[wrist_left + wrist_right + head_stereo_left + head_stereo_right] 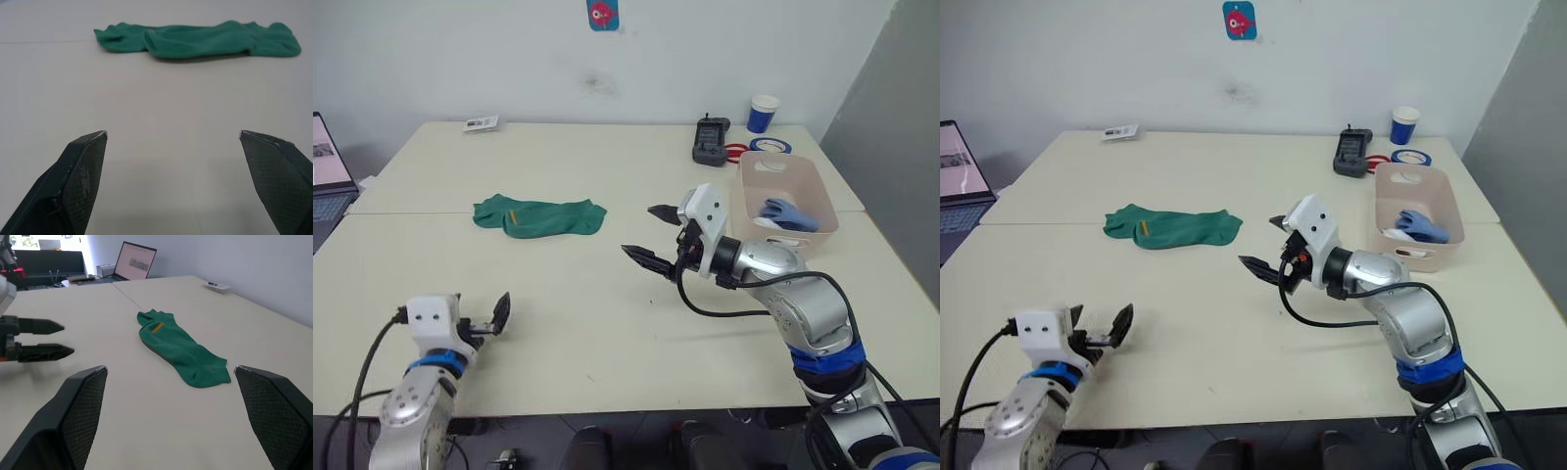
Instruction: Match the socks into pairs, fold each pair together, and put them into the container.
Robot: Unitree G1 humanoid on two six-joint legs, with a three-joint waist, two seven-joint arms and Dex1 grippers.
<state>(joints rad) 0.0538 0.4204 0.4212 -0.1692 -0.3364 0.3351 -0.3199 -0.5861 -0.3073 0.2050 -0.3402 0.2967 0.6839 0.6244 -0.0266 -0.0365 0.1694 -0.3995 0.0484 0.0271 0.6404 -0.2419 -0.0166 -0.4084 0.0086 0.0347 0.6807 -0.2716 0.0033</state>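
Two dark green socks (539,215) lie stacked as a pair on the table (607,323), well apart from both grippers; the container (786,196) stands at the table's right side with light blue socks (788,211) already inside and a bit of white beneath them. The right gripper (652,237) hangs between pair and container, fingers spread wide and empty; the left gripper (496,315) sits near the front edge, fingers also wide open, holding nothing. Likely risks: a pinch taking only the top sock, so the pair splits; the fold slipping open in transit; the soft bundle catching the container's rim and dropping outside; the arms crowding each other over the socks.
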